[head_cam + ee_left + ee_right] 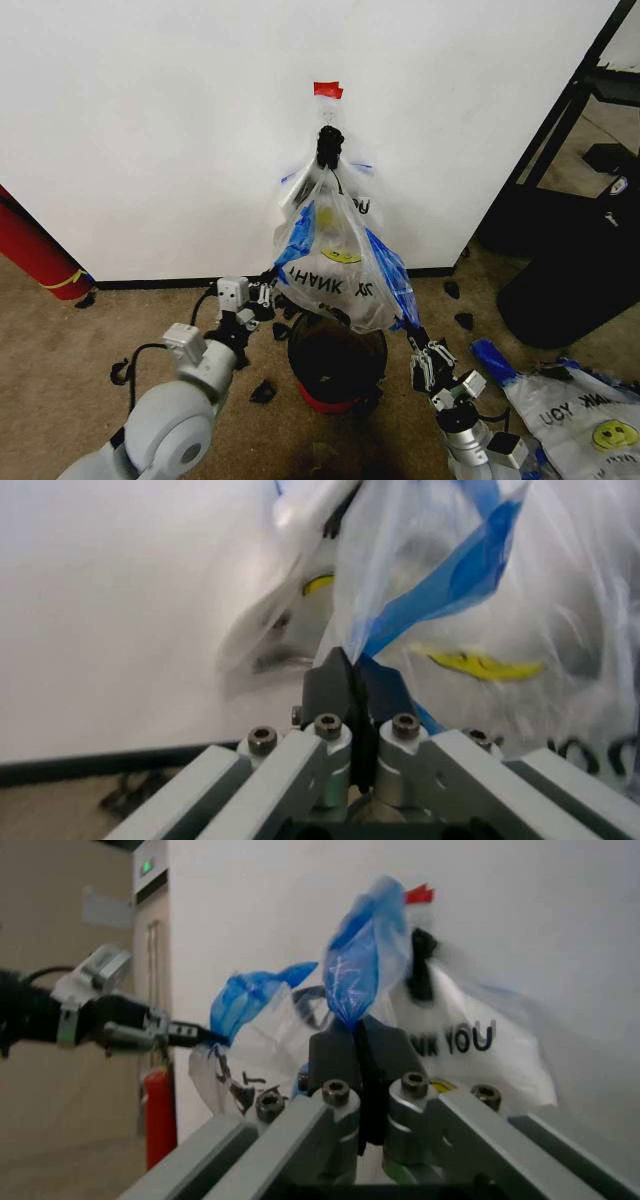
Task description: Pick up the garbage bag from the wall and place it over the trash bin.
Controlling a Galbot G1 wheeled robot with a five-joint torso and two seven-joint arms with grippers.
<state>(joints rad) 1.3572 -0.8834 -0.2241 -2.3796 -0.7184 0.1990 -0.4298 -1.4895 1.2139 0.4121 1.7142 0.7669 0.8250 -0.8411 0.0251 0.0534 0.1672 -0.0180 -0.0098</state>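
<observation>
A: Two grippers are on the job from where I sit. The floor is brown carpet [60, 340], the wall [150, 120] is plain white with a black baseboard [150, 283], and a big black container [575, 280] stands at about three o'clock.

B: Where is the garbage bag?

A: The garbage bag [345, 255] hangs on the wall from a dark hook [329, 147] under a bit of red tape [327, 90], at twelve o'clock. Its long axis runs top to bottom, the mouth is pulled down toward six o'clock, and the print reads upside down. The trash bin [335, 362] sits right below it.

B: And the claws?

A: The left gripper [268, 293] is clenched on a blue handle strip [455, 585] at the bag's seven o'clock corner. The right gripper [425, 360] is clenched on the other strip [362, 967] at five o'clock. Another bag [585, 410] lies on the carpet at four o'clock.
</observation>
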